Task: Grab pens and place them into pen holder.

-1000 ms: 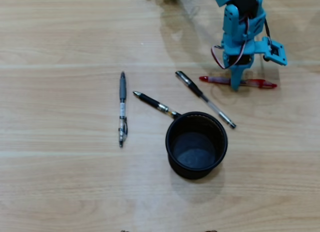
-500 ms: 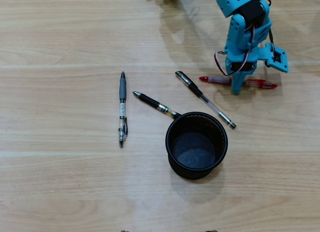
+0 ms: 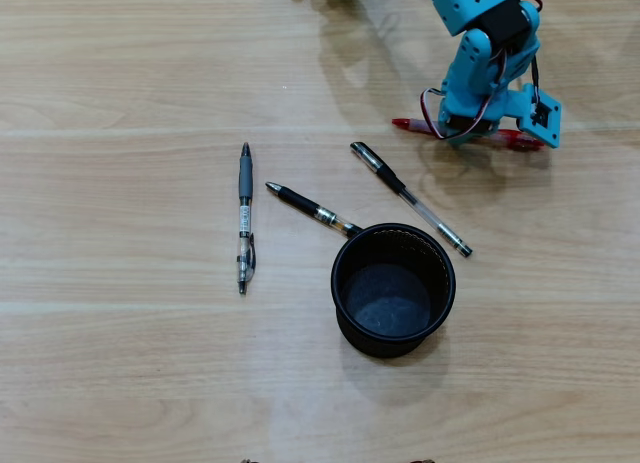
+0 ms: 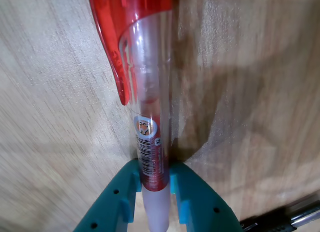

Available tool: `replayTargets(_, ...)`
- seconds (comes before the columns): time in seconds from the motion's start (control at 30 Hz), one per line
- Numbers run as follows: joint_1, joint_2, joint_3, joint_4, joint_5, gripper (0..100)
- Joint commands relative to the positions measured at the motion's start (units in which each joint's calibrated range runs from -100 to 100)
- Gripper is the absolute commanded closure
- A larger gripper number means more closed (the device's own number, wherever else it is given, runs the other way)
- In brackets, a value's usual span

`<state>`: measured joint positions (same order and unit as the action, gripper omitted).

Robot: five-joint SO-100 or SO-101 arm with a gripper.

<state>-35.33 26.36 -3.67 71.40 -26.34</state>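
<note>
- Near the top right of the overhead view, teal hand (image 3: pixel 470 131) sits over the red pen (image 3: pixel 515 138), which lies roughly crosswise with its ends poking out either side of the arm
- Wrist view: hand (image 4: pixel 152 184) closed onto red pen (image 4: pixel 145 81), teal fingers (image 4: pixel 185 192) pressing both sides of the clear barrel just below the barcode label; red clip end points toward the camera side
- Cannot tell if the red pen is touching the wooden desk (image 3: pixel 120 363) or lifted off it
- Black mesh pen holder (image 3: pixel 393 289) stands upright lower centre of the overhead view, well apart from the hand, nothing visible inside
- Black pen (image 3: pixel 410 198) lies diagonal just above the holder's right rim, tip near the rim
- Second black pen (image 3: pixel 312 209) lies diagonal, its lower end touching or just beside the holder's upper left rim
- Grey pen (image 3: pixel 244 218) lies nearly vertical in the overhead view, left of the others, apart from the holder
- Dark pen part shows at the bottom right corner of the wrist view, too cut off to tell which
</note>
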Motion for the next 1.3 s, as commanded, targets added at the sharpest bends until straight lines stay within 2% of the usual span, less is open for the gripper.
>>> replayTargets(0.0,-0.39,-3.46,-3.07,-0.2,-0.32,98)
replayTargets(0.2,0.9,-14.87,-14.48,-0.28,-0.47,98)
replayTargets(0.47,10.25,-24.59,-33.76,-0.37,-1.41,98)
replayTargets(0.7,21.46,-23.32,-35.21,-1.66,-12.97,98)
replayTargets(0.9,23.4,-16.05,-29.51,-19.62,-18.04,98)
replayTargets(1.1,22.67,-10.73,-23.89,-36.21,-26.77,98)
replayTargets(1.27,23.15,-8.53,-21.09,-42.22,-29.9,98)
